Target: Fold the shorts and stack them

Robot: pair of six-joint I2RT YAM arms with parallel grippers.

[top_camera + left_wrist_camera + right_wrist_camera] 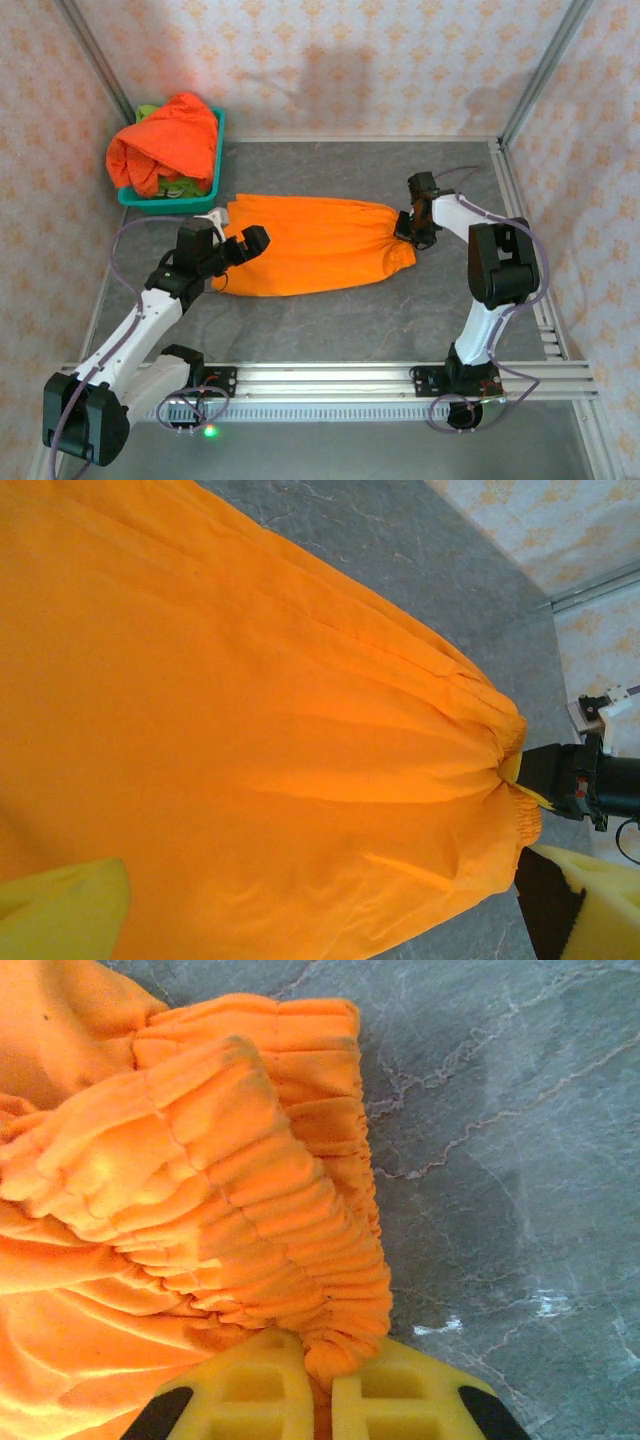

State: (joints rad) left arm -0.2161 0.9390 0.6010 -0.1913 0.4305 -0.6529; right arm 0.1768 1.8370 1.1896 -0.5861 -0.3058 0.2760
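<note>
Top external view: one pair of orange shorts (pixel 310 245) lies flat on the desk (pixel 350 320), starting just in front of the teal basket (pixel 218 150) and stretching away to its right. A second orange pair (pixel 170 140) is heaped in the basket over a green pair (pixel 148 112). The right end effector (pixel 412 228), at the flat pair's end farthest from the basket, is closed on the gathered waistband. In the right wrist view the elastic is pinched between its yellow pads (pixel 250 1400). The left end effector (pixel 250 243) stands wide open over the end nearest the basket, gripping nothing.
</note>
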